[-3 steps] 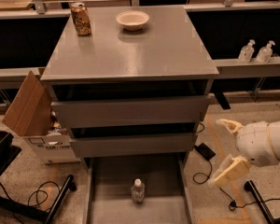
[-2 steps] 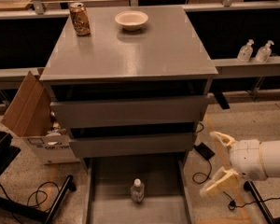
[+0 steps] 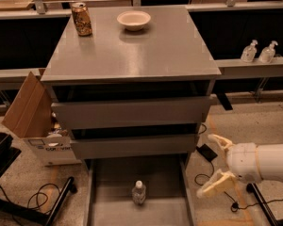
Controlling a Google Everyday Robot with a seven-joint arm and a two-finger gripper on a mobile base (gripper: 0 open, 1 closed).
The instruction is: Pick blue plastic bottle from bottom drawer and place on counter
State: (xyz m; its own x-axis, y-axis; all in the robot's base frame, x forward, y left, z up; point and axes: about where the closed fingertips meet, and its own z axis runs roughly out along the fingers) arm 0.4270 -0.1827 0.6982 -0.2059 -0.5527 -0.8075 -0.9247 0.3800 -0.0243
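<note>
Bottle (image 3: 138, 192) stands upright in the drawer (image 3: 166, 185); your gripper (image 3: 216, 164) hangs spread and empty to its right, likely the approach step, so bring it left and down.

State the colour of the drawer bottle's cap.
White cap on the blue plastic bottle, camera view. The gripper hangs open right of the bottom drawer.

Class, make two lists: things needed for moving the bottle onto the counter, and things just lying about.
Needed: blue plastic bottle, bottom drawer, counter, gripper open, right of the drawer.
Lying about: can, bowl, pump dispensers, cardboard box.
</note>
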